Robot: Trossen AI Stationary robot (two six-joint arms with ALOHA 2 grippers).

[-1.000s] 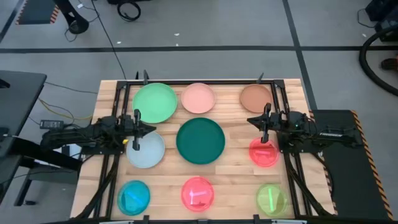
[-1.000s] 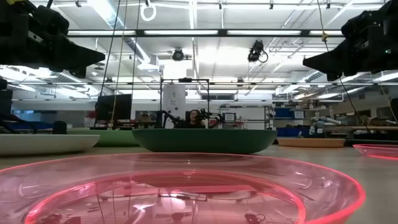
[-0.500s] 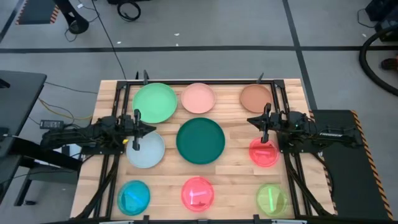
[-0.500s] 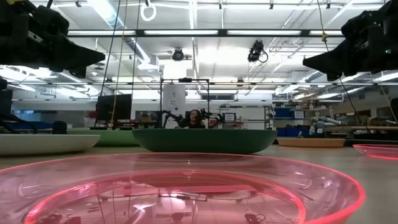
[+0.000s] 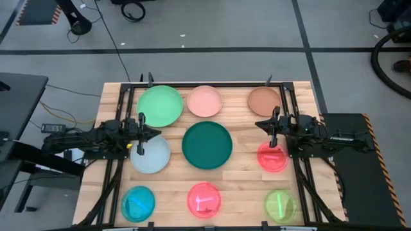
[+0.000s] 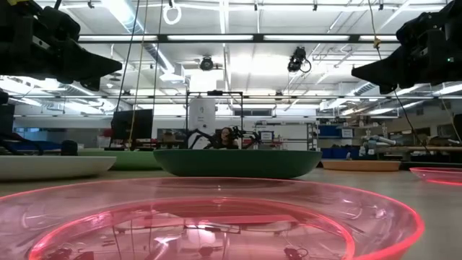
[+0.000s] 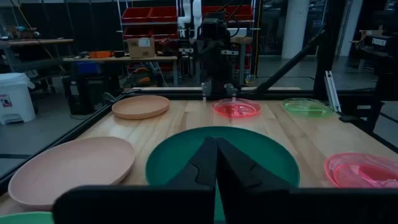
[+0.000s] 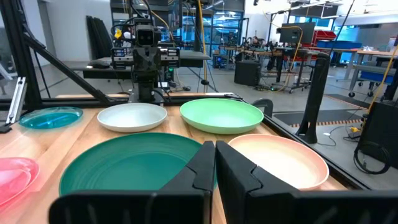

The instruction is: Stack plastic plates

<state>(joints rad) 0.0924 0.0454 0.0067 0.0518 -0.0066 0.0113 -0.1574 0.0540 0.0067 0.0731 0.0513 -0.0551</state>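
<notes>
Nine plates lie flat and apart on the wooden table (image 5: 244, 186). Far row: green plate (image 5: 159, 106), pink plate (image 5: 205, 101), brown plate (image 5: 264, 101). Middle row: pale blue plate (image 5: 153, 157), dark green plate (image 5: 207, 145), translucent red plate (image 5: 272, 158). Near row: cyan plate (image 5: 138, 203), translucent pink plate (image 5: 204, 199), lime plate (image 5: 280, 205). My left gripper (image 5: 156, 133) hovers shut over the table's left side, above the pale blue plate's far edge, pointing at the dark green plate (image 7: 273, 155). My right gripper (image 5: 258, 124) hovers shut on the right, facing it.
A black frame (image 5: 205, 83) runs along the table's far edge and down both sides by the arms' mounts. Bare wood shows between the plates, widest between the middle and near rows. Workshop benches and equipment stand beyond the table in the low view.
</notes>
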